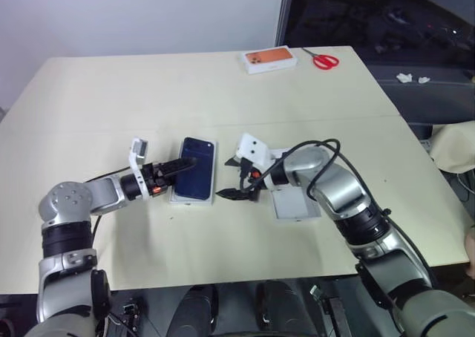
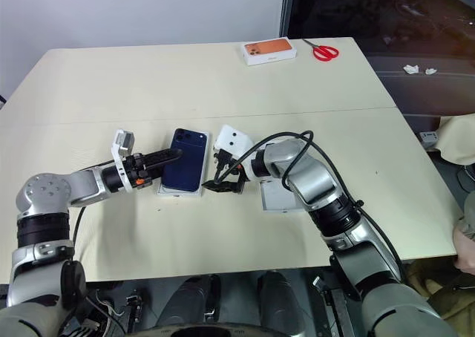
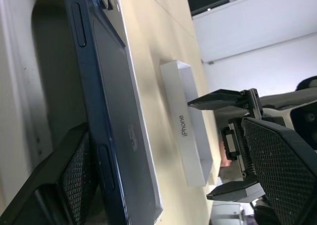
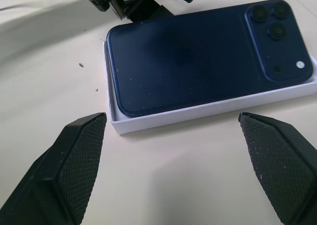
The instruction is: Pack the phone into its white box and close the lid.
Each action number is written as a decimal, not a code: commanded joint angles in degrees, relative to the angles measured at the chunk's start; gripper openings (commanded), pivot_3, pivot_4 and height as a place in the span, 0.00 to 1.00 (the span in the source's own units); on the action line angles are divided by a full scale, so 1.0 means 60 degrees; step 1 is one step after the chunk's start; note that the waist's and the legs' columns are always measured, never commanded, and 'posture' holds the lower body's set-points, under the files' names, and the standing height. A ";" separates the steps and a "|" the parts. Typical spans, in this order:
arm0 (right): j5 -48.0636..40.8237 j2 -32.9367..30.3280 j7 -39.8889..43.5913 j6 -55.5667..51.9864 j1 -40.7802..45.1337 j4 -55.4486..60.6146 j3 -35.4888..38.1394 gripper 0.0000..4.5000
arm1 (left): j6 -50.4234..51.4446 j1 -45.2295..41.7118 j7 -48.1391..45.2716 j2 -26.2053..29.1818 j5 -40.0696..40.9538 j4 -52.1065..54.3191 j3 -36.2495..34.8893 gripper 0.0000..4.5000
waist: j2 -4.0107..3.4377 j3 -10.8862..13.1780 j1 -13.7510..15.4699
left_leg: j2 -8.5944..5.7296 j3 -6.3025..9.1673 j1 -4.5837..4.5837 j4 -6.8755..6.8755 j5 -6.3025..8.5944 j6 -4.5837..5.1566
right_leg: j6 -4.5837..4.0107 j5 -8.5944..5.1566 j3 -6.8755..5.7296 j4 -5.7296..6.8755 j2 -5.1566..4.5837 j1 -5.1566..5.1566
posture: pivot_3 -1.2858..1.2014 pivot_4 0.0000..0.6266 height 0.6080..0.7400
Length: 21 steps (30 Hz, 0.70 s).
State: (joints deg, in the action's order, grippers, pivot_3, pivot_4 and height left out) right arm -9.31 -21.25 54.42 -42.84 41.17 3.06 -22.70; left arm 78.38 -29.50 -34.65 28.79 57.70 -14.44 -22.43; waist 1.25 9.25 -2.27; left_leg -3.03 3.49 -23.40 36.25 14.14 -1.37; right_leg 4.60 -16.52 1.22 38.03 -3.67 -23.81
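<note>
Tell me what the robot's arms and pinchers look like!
Both arms are shiny silver metal with black joints and black cables looping along them. Each gripper, left and right, has two black fingers with bumpy textured pads and a small white camera block at the wrist.

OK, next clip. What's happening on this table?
A two-armed robot is boxing a phone. The phone lies camera side up in the white box at the table's middle. The left gripper sits open at the phone's left edge, and the right gripper waits open just right of the box, holding nothing. The lid lies on the table under the right arm, not yet fitted.
</note>
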 commanded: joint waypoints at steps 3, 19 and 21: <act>-0.0014 0.0174 -0.0012 0.0332 0.0305 0.0043 -0.0042 1.00 | 0.0350 0.0052 0.0181 0.0278 0.0421 0.0820 -0.0608 0.99 | 0.0001 0.0000 0.0001 | 0.0000 0.0000 -0.0001 0.0000 0.0000 0.0000 | 0.0000 0.0000 0.0000 0.0000 0.0000 -0.0001 | 0.52 0.24 1.00; 0.0144 0.0303 -0.0203 0.0733 0.0439 -0.0506 -0.0021 1.00 | -0.1014 0.0418 0.0241 0.1616 -0.0424 0.1199 -0.1193 0.99 | 0.0000 0.0002 -0.0007 | 0.0000 0.0000 -0.0001 -0.0003 -0.0001 -0.0003 | 0.0000 0.0000 0.0001 0.0000 0.0000 -0.0007 | 0.52 0.24 1.00; 0.0389 0.0555 -0.0824 0.1090 0.0679 -0.1070 0.0237 1.00 | -0.1576 0.0643 0.0193 0.1602 -0.0885 0.1103 -0.0895 0.99 | 0.0000 0.0002 0.0004 | 0.0000 -0.0001 -0.0002 -0.0002 -0.0001 -0.0003 | 0.0000 0.0000 0.0001 -0.0001 0.0000 -0.0006 | 0.52 0.24 1.00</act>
State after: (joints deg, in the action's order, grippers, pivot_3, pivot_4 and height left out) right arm -7.98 -19.24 52.40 -38.86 42.55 -1.97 -23.35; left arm 71.96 -26.32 -32.73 37.92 54.57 -8.01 -29.08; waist 1.25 9.26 -2.25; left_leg -3.03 3.48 -23.41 36.24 14.13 -1.39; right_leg 4.60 -16.52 1.22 38.02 -3.68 -23.83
